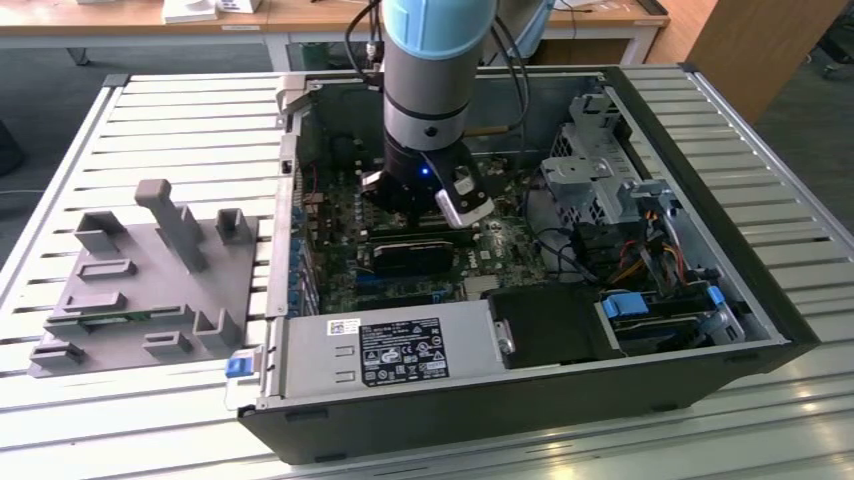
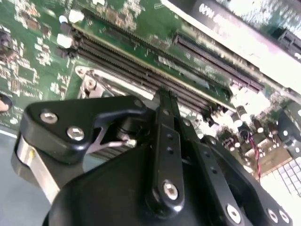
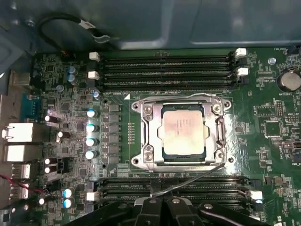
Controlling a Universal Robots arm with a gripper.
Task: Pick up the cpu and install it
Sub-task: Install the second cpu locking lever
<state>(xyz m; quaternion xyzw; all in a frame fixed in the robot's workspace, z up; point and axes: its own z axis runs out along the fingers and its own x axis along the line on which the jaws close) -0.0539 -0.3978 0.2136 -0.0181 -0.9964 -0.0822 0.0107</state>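
The jaws are seen together in the second wrist view, the two black fingers (image 2: pixel 165 123) meeting in a narrow line with nothing clamped between them. The gripper (image 2: pixel 164 96) is held just above the motherboard (image 2: pixel 28 61), near the long memory slots (image 2: pixel 141 61).

In the first wrist view the cpu (image 3: pixel 183 131) is found lying flat, silver top upward, inside the metal socket frame (image 3: pixel 146 157) at the middle of the board. It is seated in the socket and is not carried. A thin wire lever (image 3: pixel 197 176) is seen running obliquely from the frame's corner toward the gripper linkage (image 3: pixel 164 212); it appears unlatched, though this cannot be confirmed.

The placing step is therefore judged complete, and the work is judged to stand at the securing of the socket. Any further contact calls for a light, accurate approach, since the lever is thin and the surrounding capacitors (image 3: pixel 90 134) stand close beside the frame.

In the exterior view the open computer case (image 1: pixel 747 300) is shown holding the motherboard, a power supply (image 1: pixel 387 350) at its near edge and a drive cage (image 1: pixel 601 170) toward the exterior view's right. The grey fixture tray (image 1: pixel 147 290) rests on the slatted table (image 1: pixel 80 150), outside the case on the exterior view's left.
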